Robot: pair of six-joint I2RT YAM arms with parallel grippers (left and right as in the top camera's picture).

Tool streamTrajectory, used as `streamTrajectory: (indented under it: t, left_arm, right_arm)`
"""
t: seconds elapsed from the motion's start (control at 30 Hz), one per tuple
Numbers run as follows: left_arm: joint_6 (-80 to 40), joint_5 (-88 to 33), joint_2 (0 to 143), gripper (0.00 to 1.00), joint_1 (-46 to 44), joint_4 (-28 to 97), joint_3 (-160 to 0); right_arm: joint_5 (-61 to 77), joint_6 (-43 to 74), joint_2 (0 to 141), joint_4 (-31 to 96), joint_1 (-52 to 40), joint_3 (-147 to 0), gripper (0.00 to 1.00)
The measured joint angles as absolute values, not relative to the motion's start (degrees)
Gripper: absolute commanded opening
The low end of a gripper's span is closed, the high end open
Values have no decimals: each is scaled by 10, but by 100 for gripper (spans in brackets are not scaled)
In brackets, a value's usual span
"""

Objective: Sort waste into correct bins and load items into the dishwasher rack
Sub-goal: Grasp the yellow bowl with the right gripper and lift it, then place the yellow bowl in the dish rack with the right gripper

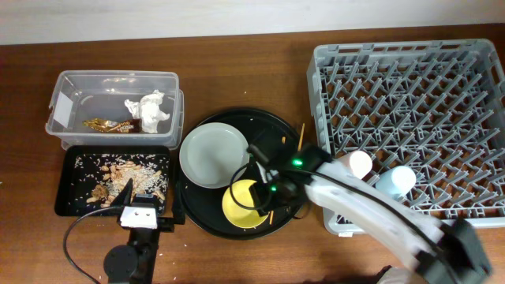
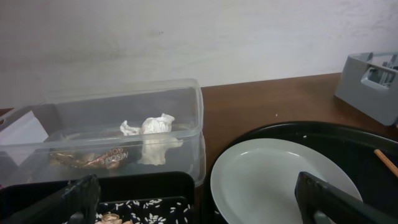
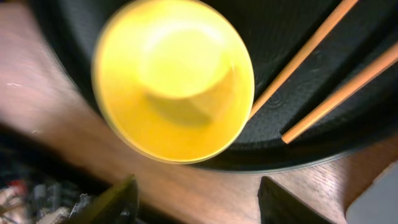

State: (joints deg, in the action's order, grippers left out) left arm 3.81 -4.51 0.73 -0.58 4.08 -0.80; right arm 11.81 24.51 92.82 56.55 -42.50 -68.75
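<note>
The clear tub (image 1: 71,91) holds the white tissue (image 1: 152,110) and the gold-brown wrapper (image 1: 110,125); both also show in the left wrist view, the tissue (image 2: 152,134) beside the wrapper (image 2: 93,158). The black rectangular tray (image 1: 67,181) holds food scraps (image 1: 126,177). The grey-green plate (image 1: 211,154), the yellow bowl (image 1: 241,203) and the chopsticks (image 1: 300,136) lie on the round black tray (image 1: 207,221). My right gripper (image 1: 256,192) is closing on the bowl (image 3: 174,78), with both chopsticks (image 3: 305,53) beside it. My left gripper (image 1: 142,199) is open and empty at the rectangular tray's front edge. A pink cup (image 1: 359,163) and a light blue cup (image 1: 398,180) sit in the dishwasher rack (image 1: 442,71).
The round black tray lies between the rectangular tray and the rack. The plate (image 2: 280,180) fills the right of the left wrist view, with a corner of the rack (image 2: 373,84) behind it. A black cable (image 1: 75,237) loops by the left arm's base.
</note>
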Motion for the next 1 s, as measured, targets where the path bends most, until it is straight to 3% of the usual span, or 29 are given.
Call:
streamTrajectory:
  t: [0.07,0.1,0.17,0.2,0.4,0.6,0.67,0.8,1.0]
  left_arm:
    - [38,-45,7,99,-6,41,-8]
    - [38,-45,7,99,-6,41,-8]
    - [38,-45,7,99,-6,41,-8]
    - [38,-45,7,99,-6,41,-8]
    - [38,-45,7,99,-6,41,-8]
    - [38,-45,7,99,-6,41,-8]
    - [38,-45,7,99,-6,41,-8]
    - [38,-45,7,99,-6,41,-8]
    - [38,-45,7,99,-6,41,-8]
  right_arm:
    - [99,260,1002,549,-425,-686,34]
    - [89,264,1028,547,-425,-683,32]
    - [80,269,1049,546,-425,-683,8]
    - [78,273,1049,543,-425,-683,4]
    - [38,281,1016,597,-423,-691,4]
    - [-289,308,760,646,-407,-749,4]
    - [-472,313,691,641,-362,-751,4]
    - [-661,313,729,616,-206,-751,4]
    - [-703,313,881,578,-60,-751,4]
